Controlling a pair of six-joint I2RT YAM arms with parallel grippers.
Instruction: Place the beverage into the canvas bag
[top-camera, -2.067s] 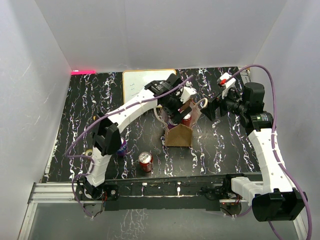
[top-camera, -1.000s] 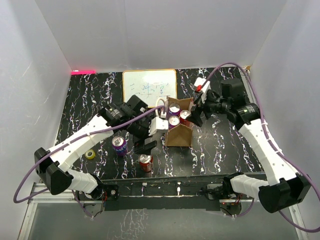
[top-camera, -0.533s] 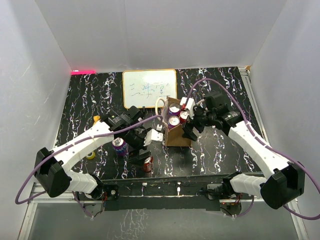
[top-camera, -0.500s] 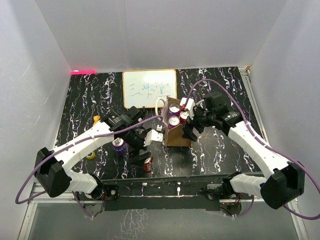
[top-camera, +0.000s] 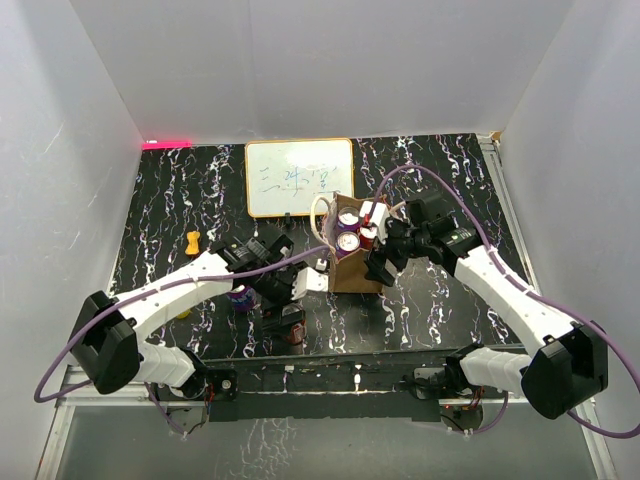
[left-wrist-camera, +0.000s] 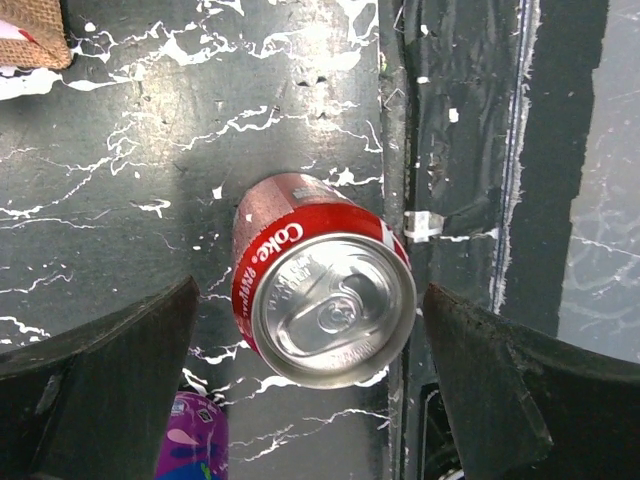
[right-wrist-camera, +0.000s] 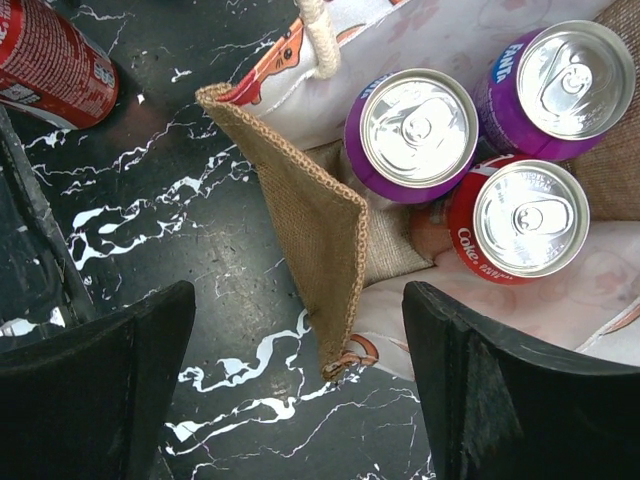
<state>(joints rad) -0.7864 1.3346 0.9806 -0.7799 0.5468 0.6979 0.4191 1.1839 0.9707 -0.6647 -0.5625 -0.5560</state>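
Moved since earlier: your left arm has swung off the canvas bag (top-camera: 355, 272) and come down near the front edge of the worktop (top-camera: 450, 290). Your right arm has closed in on the bag's right side.

Left tool (left-wrist-camera: 310, 390): fingers wide apart, straddling an upright Coke can (left-wrist-camera: 325, 290) with a clear gap on each side and no contact.

Right tool (right-wrist-camera: 300, 330): fingers also apart, one on either side of the bag's burlap end wall, not pinching it as far as you can see.

The bag stands upright mid-worktop with its mouth open. Two purple Fanta cans (right-wrist-camera: 418, 130) and a second red can (right-wrist-camera: 520, 220) already sit inside. A loose purple can (left-wrist-camera: 190, 440) stands just beside the Coke can.

Handling, judged: the tab is unlifted, so the can is likely full. Expect it to be weighty, with a stiff wall and smooth painted metal that may slip. Take it across the body below the rim with a moderate squeeze. The bag is soft, so its wall may fold inward, and the free room inside looks tight.
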